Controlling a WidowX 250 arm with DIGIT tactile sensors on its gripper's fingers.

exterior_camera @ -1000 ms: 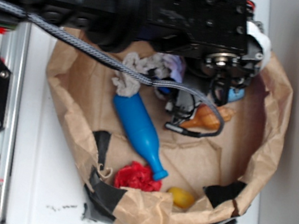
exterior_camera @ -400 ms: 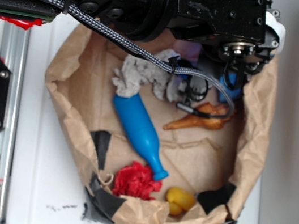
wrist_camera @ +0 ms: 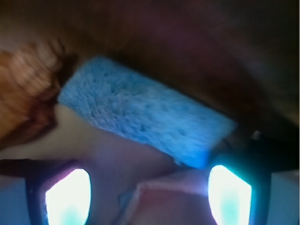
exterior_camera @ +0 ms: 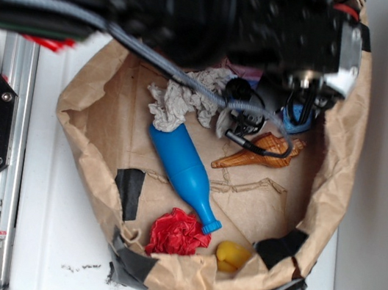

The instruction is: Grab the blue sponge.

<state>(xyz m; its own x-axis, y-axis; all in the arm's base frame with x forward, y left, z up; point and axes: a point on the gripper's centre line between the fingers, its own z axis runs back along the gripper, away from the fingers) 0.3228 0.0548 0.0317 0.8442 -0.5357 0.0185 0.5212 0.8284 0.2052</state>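
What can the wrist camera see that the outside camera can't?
Only the wrist view shows the whole sponge with its holes, and both glowing fingertips spread apart in front of it. Only the exterior view shows the paper bag, blue bottle, red wad, yellow thing, gray rag and the arm. Both show the sponge, though outside it is just a blue sliver under the gripper, plus an orange-brown thing beside it.

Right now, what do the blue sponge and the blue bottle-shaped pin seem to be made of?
The blue sponge looks like soft foam: matte, light blue, dotted with small pores. The blue bottle-shaped pin looks like hard plastic, smooth and glossy, with faint highlights along its body, though the picture cannot confirm its hardness.
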